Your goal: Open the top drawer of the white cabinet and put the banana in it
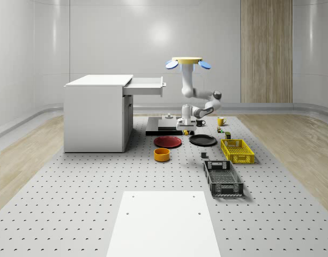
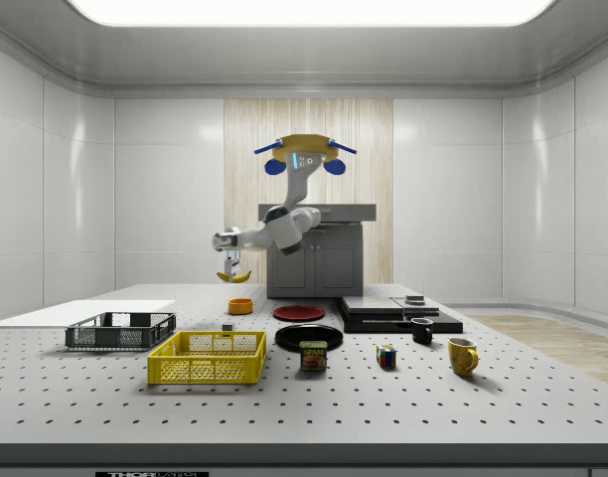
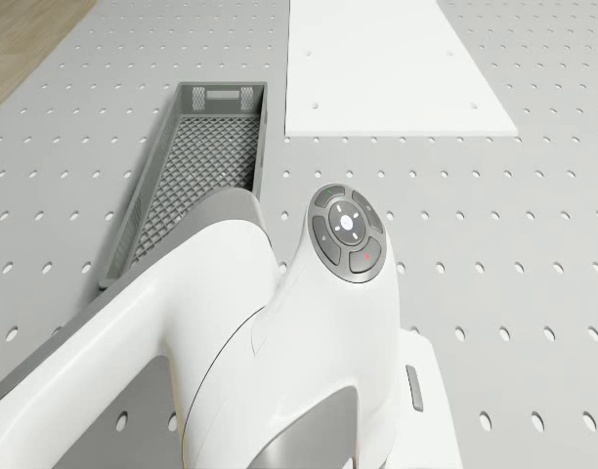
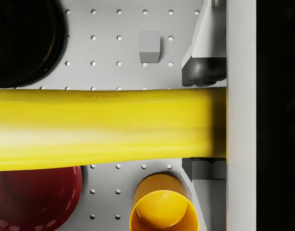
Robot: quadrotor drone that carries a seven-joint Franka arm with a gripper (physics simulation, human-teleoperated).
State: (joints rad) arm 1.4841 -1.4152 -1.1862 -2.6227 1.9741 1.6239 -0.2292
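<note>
Aloft, hovered: drone [image 1: 186, 61] over the perforated tabletop [image 1: 89, 187], to the whole-scene view's right of the white cabinet [image 1: 97, 115] and above the black slab [image 1: 166, 126] and plates. Top drawer [image 1: 146, 85] already pulled out, well above the level of the pincer. Arm bent downward from the drone body, elbow toward the whole-scene view's right, wrist turned down over the tabletop. Pincer [image 2: 228, 244] clenched on the banana [image 2: 233, 275], held clear of the tabletop; seen in the side view hanging just beneath the fingers, between the drone and the grey crate [image 2: 120, 331]. Seen through the wrist camera, banana [image 4: 104, 127] stretched across the picture between the two dark fingertips [image 4: 203, 72], with the red plate [image 4: 34, 197], black plate [image 4: 22, 41], orange bowl [image 4: 163, 207] and a small grey block [image 4: 149, 46] on the tabletop below. Red plate [image 1: 168, 141] and black plate [image 1: 202, 140] side by side ahead of the slab, orange bowl [image 1: 162, 155] just nearer the camera. Yellow basket [image 1: 237, 151] and grey crate [image 1: 223, 178] farther to the whole-scene view's right, apart from the cabinet.
</note>
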